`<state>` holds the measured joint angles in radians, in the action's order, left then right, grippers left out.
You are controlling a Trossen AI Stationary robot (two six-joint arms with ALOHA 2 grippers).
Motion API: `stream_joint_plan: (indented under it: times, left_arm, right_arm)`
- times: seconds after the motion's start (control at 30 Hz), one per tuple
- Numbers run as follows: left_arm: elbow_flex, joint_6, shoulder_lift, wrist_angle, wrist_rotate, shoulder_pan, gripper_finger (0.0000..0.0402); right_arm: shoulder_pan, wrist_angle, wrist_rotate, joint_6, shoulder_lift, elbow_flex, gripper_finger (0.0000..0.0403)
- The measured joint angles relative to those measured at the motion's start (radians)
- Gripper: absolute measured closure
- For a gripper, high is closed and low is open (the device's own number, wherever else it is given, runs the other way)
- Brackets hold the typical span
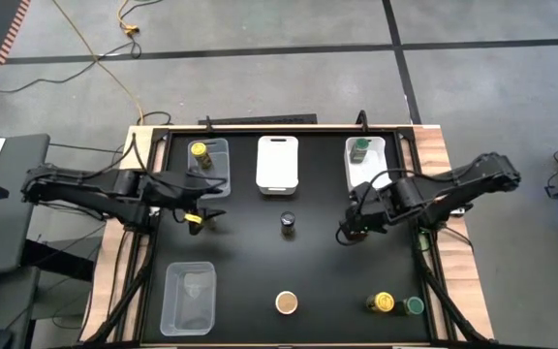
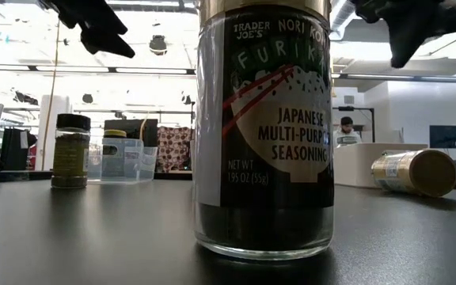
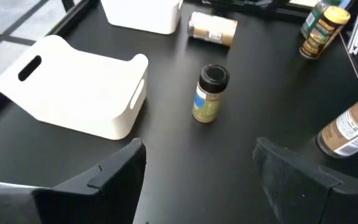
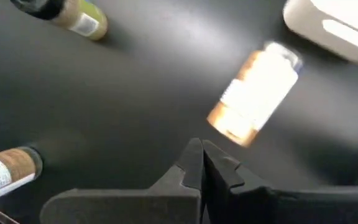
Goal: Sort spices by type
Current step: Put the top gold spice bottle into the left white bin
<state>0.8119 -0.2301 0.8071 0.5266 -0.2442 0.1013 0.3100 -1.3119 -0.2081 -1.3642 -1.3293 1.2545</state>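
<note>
Black matting covers the table (image 1: 250, 262), and going across it from the left, a clear bin (image 1: 189, 297) sits at the near left corner with nothing I can make out inside. Up at the far edge another clear bin (image 1: 210, 165) holds a yellow-topped jar (image 1: 200, 152). The left gripper (image 1: 208, 209) hangs just in front of that bin with its fingers spread wide and nothing between them.

In the middle, a white bin (image 1: 278, 162) rests at the far edge. A dark-capped jar (image 1: 288, 225) stands upright in front of it, alone on the mat. Nearer the front edge is a tan-topped jar (image 1: 287, 302), which the low view shows standing upright.

To the right, the right gripper (image 1: 342, 236) is well above the mat, its fingers pressed together and gripping nothing. Behind it, at the far right, a third bin (image 1: 365, 161) holds a green-topped jar (image 1: 359, 149). At the front right corner, a yellow-capped jar (image 1: 383, 302) and a green-capped jar (image 1: 413, 306) stand just beside each other.

From table height, a tall furikake seasoning jar (image 2: 263, 127) fills the view, and a person (image 2: 346, 129) shows far back in the room.
</note>
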Motion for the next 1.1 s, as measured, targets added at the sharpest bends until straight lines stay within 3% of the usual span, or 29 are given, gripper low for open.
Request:
stream_joint_plan:
  times: [0.27,0.5,0.67,0.93,1.1]
  left_arm:
    - [0.000,0.009,0.005,0.048,-0.001,0.000,0.0116]
    - [0.000,0.012,0.030,0.092,0.004,0.000,0.0116]
    - [0.001,0.013,0.041,0.096,0.013,0.000,0.0116]
    - [0.001,-0.017,0.056,0.095,0.030,0.000,0.0116]
    - [0.001,-0.042,0.057,0.095,0.030,0.000,0.0116]
  right_arm:
    - [0.068,-0.112,-0.001,-0.212,-0.032,-0.001,0.0365]
    - [0.091,-0.108,-0.002,-0.285,-0.050,-0.049,0.0322]
    - [0.104,-0.063,-0.002,-0.288,-0.046,-0.122,0.0260]
    - [0.084,-0.025,-0.001,-0.287,-0.047,-0.232,0.0129]
    - [0.042,0.014,-0.001,-0.283,-0.047,-0.315,0.0074]
